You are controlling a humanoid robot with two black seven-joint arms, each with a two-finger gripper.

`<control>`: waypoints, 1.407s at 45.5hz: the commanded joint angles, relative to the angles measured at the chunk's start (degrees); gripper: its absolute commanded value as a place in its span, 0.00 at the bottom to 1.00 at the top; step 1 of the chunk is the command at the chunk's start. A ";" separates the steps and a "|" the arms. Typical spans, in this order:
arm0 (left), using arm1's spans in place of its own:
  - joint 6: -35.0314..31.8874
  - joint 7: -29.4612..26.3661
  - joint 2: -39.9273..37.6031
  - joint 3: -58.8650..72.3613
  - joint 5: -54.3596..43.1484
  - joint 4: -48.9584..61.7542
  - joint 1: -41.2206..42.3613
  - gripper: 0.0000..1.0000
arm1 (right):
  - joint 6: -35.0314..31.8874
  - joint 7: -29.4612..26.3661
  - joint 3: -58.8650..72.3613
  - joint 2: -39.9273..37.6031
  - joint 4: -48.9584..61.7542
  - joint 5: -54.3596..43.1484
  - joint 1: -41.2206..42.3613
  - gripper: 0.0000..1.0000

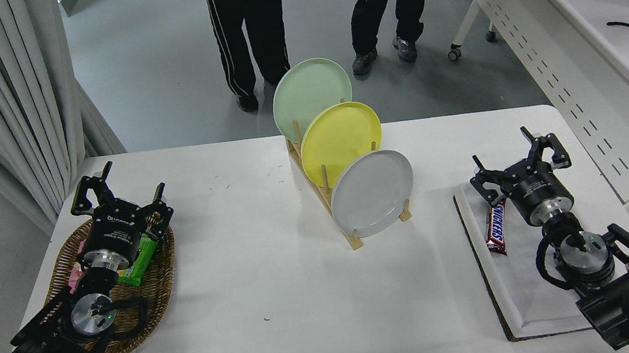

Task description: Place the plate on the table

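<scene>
The light-grey plate (372,193) stands on edge in the nearest slot of a wooden rack (322,196) in the middle of the white table (267,286). A yellow plate (340,140) and a pale green plate (311,96) stand behind it in the same rack. My right gripper (517,162) is open and empty, to the right of the rack, above the far end of a white mat. My left gripper (117,191) is open and parked over a wicker basket at the lower left.
A wicker basket (151,287) holds a green snack pack (139,259). A Snickers bar (496,227) lies on the white mat (522,289). Two people's legs (246,31) stand beyond the far edge. A perforated-panel desk (569,38) stands at the right.
</scene>
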State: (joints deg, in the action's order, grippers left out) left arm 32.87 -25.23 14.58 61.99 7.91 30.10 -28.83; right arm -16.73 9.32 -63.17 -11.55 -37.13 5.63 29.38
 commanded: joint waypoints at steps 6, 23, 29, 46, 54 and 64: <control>0.00 0.01 0.01 -0.03 0.00 -0.04 0.00 1.00 | -0.06 0.00 0.32 -0.40 0.04 -0.09 0.77 1.00; 0.00 0.01 0.01 0.06 0.00 -0.04 0.00 1.00 | 0.82 -0.53 1.37 -3.47 0.04 0.44 2.78 1.00; 0.00 0.01 0.01 -0.03 0.00 0.05 0.00 1.00 | 1.08 -0.53 11.37 -5.76 -0.05 0.53 5.60 1.00; 0.00 0.01 0.01 -0.03 0.00 0.05 0.00 1.00 | 1.35 -0.53 38.56 -15.78 -3.30 0.26 16.15 1.00; 0.00 0.01 0.01 0.06 0.00 0.05 0.00 1.00 | 1.35 -0.53 45.58 -20.26 -5.49 0.17 20.71 1.00; 0.00 0.01 0.01 -0.03 0.00 -0.04 0.00 1.00 | 0.91 -0.53 57.27 -28.43 -13.66 0.09 28.63 1.00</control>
State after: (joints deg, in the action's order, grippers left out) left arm 32.87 -25.22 14.59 61.99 7.91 30.11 -28.83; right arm -15.49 8.79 -17.42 -32.64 -43.93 5.78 50.41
